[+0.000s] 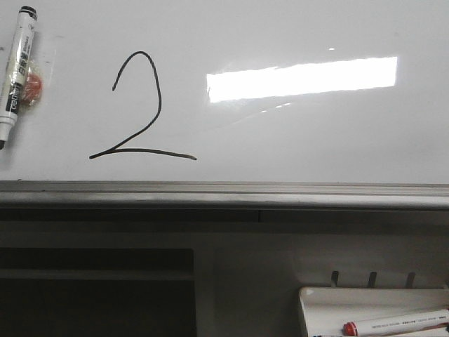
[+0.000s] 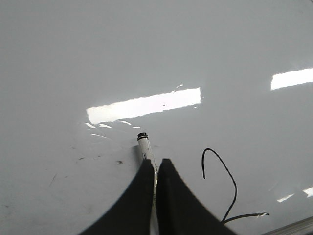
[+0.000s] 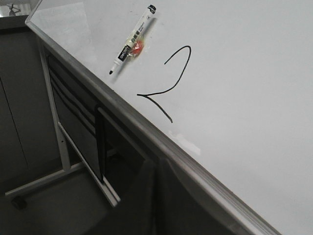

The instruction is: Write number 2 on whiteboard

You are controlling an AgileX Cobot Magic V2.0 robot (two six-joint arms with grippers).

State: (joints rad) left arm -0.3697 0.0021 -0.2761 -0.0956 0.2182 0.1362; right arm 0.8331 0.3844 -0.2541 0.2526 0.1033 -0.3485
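L end effector beside number 2

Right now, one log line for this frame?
number 2 drawn | black marker on whiteboard, left of it, unheld | left end effector shut | right end effector shut

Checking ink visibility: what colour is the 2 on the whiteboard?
Black, thin line on the white whiteboard; the 2 shows best in the front view.

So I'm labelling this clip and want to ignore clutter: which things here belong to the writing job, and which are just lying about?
Part of the job:
- whiteboard
- number 2, already drawn
- black marker, against the board left of the digit

Lying about:
- white tray below the board
- red-capped marker in that tray
- small orange item beside the black marker
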